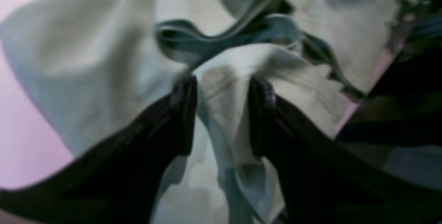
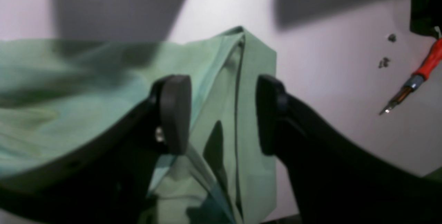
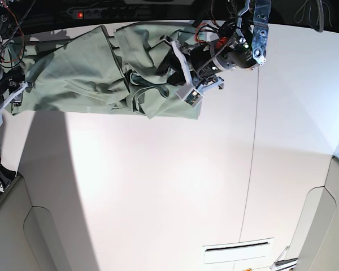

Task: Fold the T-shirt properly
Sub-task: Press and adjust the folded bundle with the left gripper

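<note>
— What can't you make out from where you stand?

— Plenty. The left wrist view is blurred, and the T-shirt (image 1: 103, 54) fills almost all of it in bunched folds, so I can't tell collar from sleeve there, only a dark trim edge curling through the middle. In the base view the right gripper (image 3: 1, 107) is cut off at the picture's edge, and the far end of the shirt runs into shadow beside it.

— And the fingers?

— The left gripper (image 1: 222, 113) has its fingers (image 1: 184, 113) spread, with a ridge of cloth standing between them; whether they touch it I cannot tell. The right gripper (image 2: 222, 113) is spread too, its fingers (image 2: 176, 113) either side of a folded corner with a dark seam line, not pinching it.

— Anything else about?

— A red-handled tool (image 2: 419, 75) lies on the white tabletop (image 3: 169, 192) well apart from the corner, with a few small dark specks (image 2: 385, 61) near it. A power strip (image 3: 118, 11) sits along the far edge. The left arm leans over the shirt and hides part of that end.

— How does the shirt lie?

— At the far edge of the tabletop, crumpled, its long axis running across from one arm to the other.
</note>
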Tool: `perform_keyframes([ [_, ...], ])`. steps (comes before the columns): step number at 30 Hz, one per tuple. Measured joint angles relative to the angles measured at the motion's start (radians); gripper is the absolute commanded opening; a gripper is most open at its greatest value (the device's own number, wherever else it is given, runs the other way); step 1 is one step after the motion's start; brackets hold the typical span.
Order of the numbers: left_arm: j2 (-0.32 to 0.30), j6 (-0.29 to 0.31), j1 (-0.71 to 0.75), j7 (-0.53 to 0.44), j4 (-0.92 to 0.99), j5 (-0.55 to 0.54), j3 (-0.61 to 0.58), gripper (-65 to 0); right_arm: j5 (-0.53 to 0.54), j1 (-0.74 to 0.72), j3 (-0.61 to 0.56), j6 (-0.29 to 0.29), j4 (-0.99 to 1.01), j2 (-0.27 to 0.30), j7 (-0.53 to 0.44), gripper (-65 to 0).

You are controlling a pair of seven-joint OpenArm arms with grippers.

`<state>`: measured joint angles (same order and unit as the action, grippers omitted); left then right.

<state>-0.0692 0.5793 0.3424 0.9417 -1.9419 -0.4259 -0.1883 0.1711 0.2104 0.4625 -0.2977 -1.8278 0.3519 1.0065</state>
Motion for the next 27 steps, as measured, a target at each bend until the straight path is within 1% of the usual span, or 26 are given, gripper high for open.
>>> perform_keyframes([
  [3,0.000,-0.004,-0.002,0.000,-0.001,-0.002,0.000,-37.7,0.000,0.000,0.000,0.000,0.000,0.000,0.000,-35.3],
  [4,0.000,-0.024,-0.002,0.000,-0.005,-0.003,0.000,-37.7,0.000,0.000,0.000,0.000,0.000,0.000,0.000,-35.3],
  [8,0.000,-0.029,-0.006,0.000,-0.044,-0.007,0.000,-38.2,0.000,0.000,0.000,0.000,0.000,0.000,0.000,-35.3],
  [9,0.000,-0.029,-0.007,0.005,-0.044,-0.012,0.000,-40.2,0.000,0.000,0.000,0.000,0.000,0.000,0.000,-35.3],
  [11,0.000,-0.029,-0.006,0.047,-0.044,-0.037,0.000,-48.8,0.000,0.000,0.000,0.000,0.000,0.000,0.000,-35.3],
  [13,0.000,-0.025,0.001,0.060,-0.044,-0.095,0.000,-57.9,0.000,0.000,0.000,0.000,0.000,0.000,0.000,-35.3],
  [14,0.000,-0.017,0.003,0.066,-0.044,-0.123,-0.002,-61.6,0.000,0.000,0.000,0.000,0.000,0.000,0.000,-35.3],
  [15,0.000,-0.017,0.006,0.065,-0.044,-0.148,-0.004,-63.9,0.000,0.000,0.000,0.000,0.000,0.000,0.000,-35.3],
  [17,0.000,-0.017,0.014,0.064,-0.044,-0.153,-0.015,-65.0,0.000,0.000,0.000,0.000,0.000,0.000,0.000,-35.3],
  [22,0.000,-0.016,0.031,0.068,-0.044,-0.138,-0.068,-65.0,0.001,0.000,0.000,0.000,0.000,0.000,0.000,-35.3],
  [24,0.000,0.002,0.028,0.068,-0.044,-0.134,-0.097,-65.0,0.001,0.000,0.000,0.000,0.000,0.000,0.000,-35.3],
  [26,0.000,0.006,0.028,0.077,-0.044,-0.135,-0.138,-65.0,0.001,0.000,0.000,0.000,0.000,0.000,0.000,-35.3],
  [27,0.000,0.021,0.029,0.086,-0.044,-0.134,-0.161,-65.0,0.001,0.000,0.000,0.000,0.000,0.000,0.000,-35.3],
])
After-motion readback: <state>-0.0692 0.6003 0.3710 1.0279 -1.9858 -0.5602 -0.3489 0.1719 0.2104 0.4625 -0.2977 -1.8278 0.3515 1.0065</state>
